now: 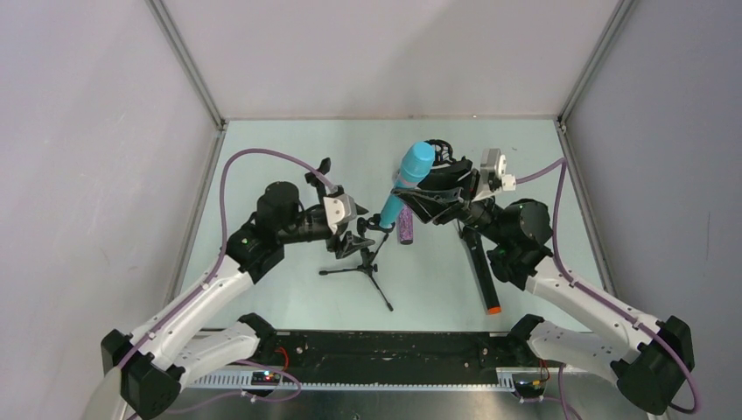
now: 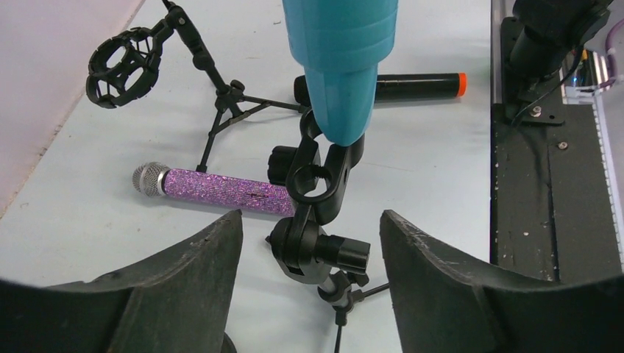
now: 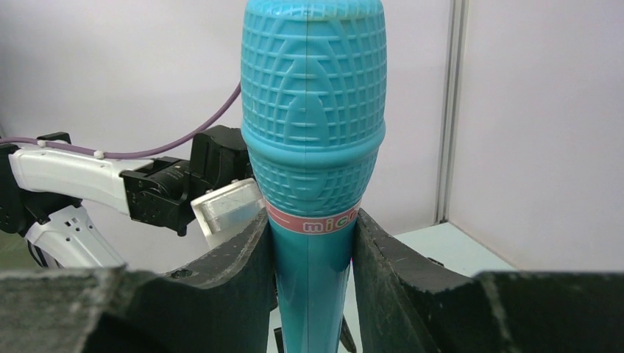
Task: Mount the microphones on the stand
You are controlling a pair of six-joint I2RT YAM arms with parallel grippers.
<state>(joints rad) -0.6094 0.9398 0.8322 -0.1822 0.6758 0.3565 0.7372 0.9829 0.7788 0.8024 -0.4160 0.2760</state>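
Note:
The light blue microphone [image 3: 313, 147] stands tilted, and my right gripper [image 3: 313, 243] is shut on its handle just under the head. Its tapered tail [image 2: 342, 81] is just over the black clip [image 2: 320, 180] at the top of the small tripod stand [image 1: 366, 262]. My left gripper [image 2: 309, 220] is open, its fingers either side of the stand's swivel joint [image 2: 313, 254] with gaps on both sides. The purple glitter microphone [image 2: 221, 191] lies flat on the table behind the stand. The black microphone with the orange end [image 1: 481, 271] lies under my right arm.
A second tripod stand with a round black shock mount [image 2: 121, 62] stands at the back, near the blue microphone's head. The black base rail [image 1: 385, 346] runs along the table's near edge. Grey walls close in the table on three sides.

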